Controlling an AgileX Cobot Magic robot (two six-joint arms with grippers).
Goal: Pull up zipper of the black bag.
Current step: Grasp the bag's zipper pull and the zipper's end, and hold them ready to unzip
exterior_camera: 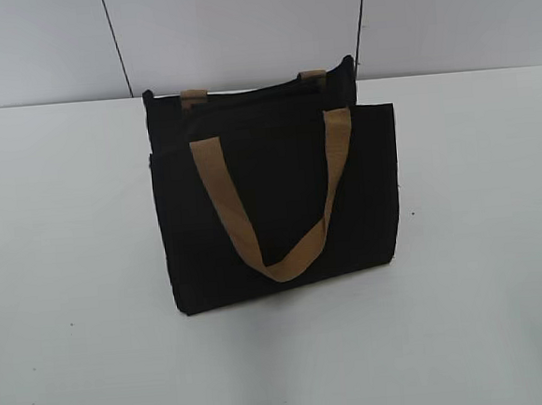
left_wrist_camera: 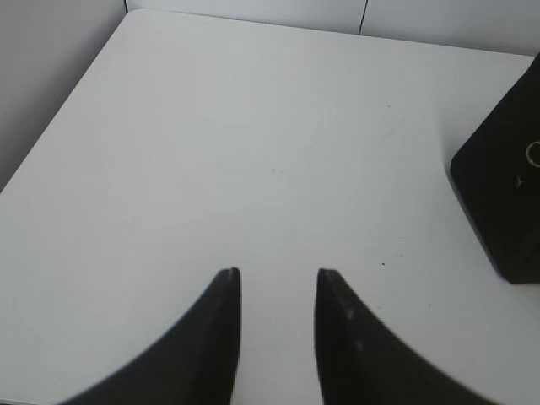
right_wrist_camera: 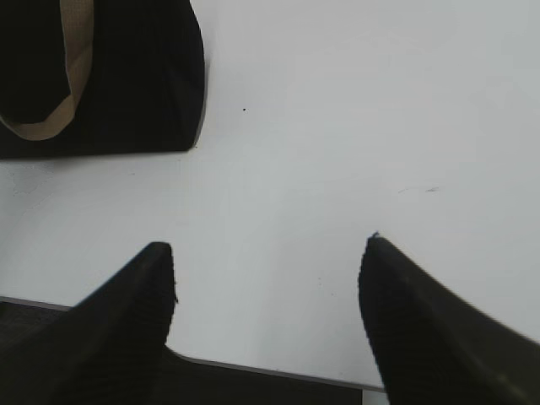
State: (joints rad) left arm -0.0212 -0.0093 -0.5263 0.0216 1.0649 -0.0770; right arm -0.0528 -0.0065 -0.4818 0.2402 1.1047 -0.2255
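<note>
The black bag stands upright in the middle of the white table, one tan handle hanging down its front. In the left wrist view a corner of the bag shows at the right edge, with the zipper's small silver ring pull on it. In the right wrist view the bag's lower corner sits at upper left. My left gripper is open and empty over bare table, left of the bag. My right gripper is wide open and empty near the table's front edge. Neither gripper shows in the exterior view.
The white table runs back to a pale wall with dark vertical seams. Its front edge lies just under my right gripper. The table's left edge shows in the left wrist view.
</note>
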